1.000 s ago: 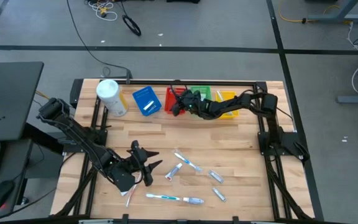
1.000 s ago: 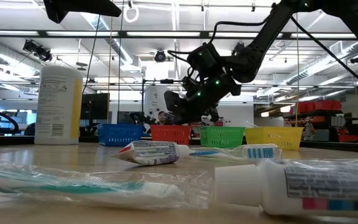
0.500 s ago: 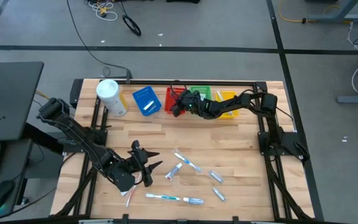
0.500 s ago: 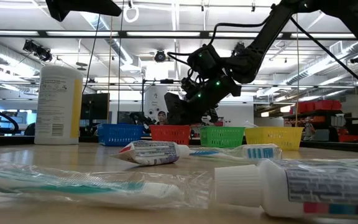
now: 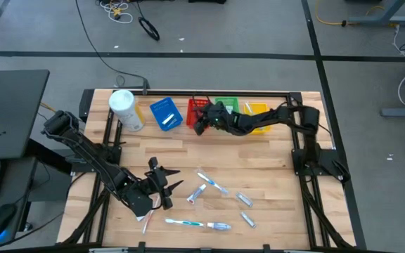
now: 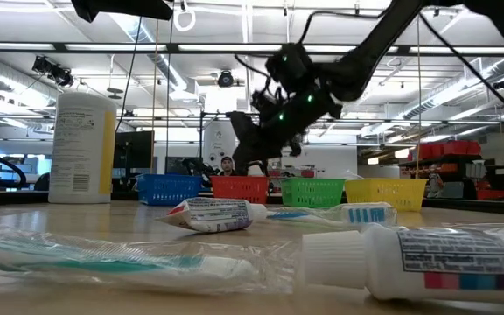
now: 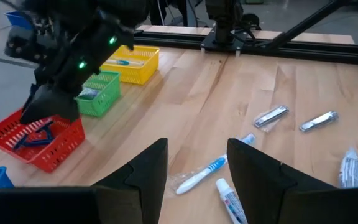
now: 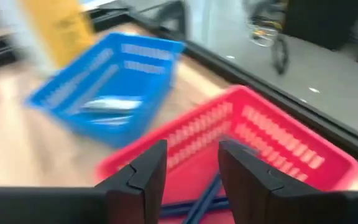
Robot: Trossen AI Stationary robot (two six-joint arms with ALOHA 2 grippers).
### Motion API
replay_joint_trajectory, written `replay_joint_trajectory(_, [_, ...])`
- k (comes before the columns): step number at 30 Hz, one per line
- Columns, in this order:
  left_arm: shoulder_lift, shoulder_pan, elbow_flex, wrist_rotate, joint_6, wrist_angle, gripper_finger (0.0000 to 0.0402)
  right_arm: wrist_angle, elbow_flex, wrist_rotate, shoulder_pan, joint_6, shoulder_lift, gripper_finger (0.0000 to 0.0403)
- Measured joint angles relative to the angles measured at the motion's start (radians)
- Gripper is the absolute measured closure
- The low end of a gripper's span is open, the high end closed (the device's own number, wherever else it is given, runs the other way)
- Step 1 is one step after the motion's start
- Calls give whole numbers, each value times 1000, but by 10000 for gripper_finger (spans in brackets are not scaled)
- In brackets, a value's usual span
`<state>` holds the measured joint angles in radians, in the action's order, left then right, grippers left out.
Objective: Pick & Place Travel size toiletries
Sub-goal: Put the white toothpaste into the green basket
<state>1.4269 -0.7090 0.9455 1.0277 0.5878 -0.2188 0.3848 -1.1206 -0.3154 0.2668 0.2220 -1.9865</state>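
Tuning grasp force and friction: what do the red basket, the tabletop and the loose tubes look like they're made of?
Red basket: looks like moulded plastic, glossy, with slotted lattice walls.
Tabletop: wood, butcher-block style, with visible grain and plank seams, satin finish.
Tubes: probably soft laminate or plastic; white, printed bodies with flattened crimped ends. Cannot tell foil from plastic.
The toothbrush seems to lie in a clear, crinkly film wrapper.

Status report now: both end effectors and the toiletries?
Right end effector open, empty, above red basket. Left end effector open, well above table. Toothpaste tubes on table. Nothing blocking.
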Motion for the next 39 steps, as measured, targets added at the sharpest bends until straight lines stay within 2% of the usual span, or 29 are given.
replay_joint_trajectory(4, [0, 0, 0, 0, 10, 0, 226, -212, 0, 56, -63, -93, 93, 249])
replay_joint_trajectory(7, [0, 0, 0, -1, -33, 0, 226, -409, 0, 57, -126, -107, 188, 249])
replay_joint_trajectory(12, [0, 0, 0, -17, -89, 3, 226, -678, 0, 58, -249, -53, 311, 249])
replay_joint_trajectory(16, [0, 0, 0, -59, -104, 7, 226, -803, 0, 58, -348, 28, 364, 249])
replay_joint_trajectory(20, [0, 0, 0, -84, -98, 7, 226, -851, 0, 68, -441, 98, 374, 249])
replay_joint_trajectory(26, [0, 0, 0, -133, -90, 8, 226, -859, 2, 172, -554, 165, 368, 249])
replay_joint_trajectory(30, [0, 0, 0, -133, -66, 8, 226, -847, 2, 189, -615, 203, 368, 249])
replay_joint_trajectory(33, [0, 2, 0, -133, -65, 8, 226, -844, 2, 212, -655, 207, 368, 249])
replay_joint_trajectory(37, [0, 4, 0, -132, -64, 8, 226, -834, 2, 313, -716, 187, 368, 249])
replay_joint_trajectory(39, [0, 5, 0, -132, -59, 8, 226, -826, 2, 328, -752, 184, 368, 249])
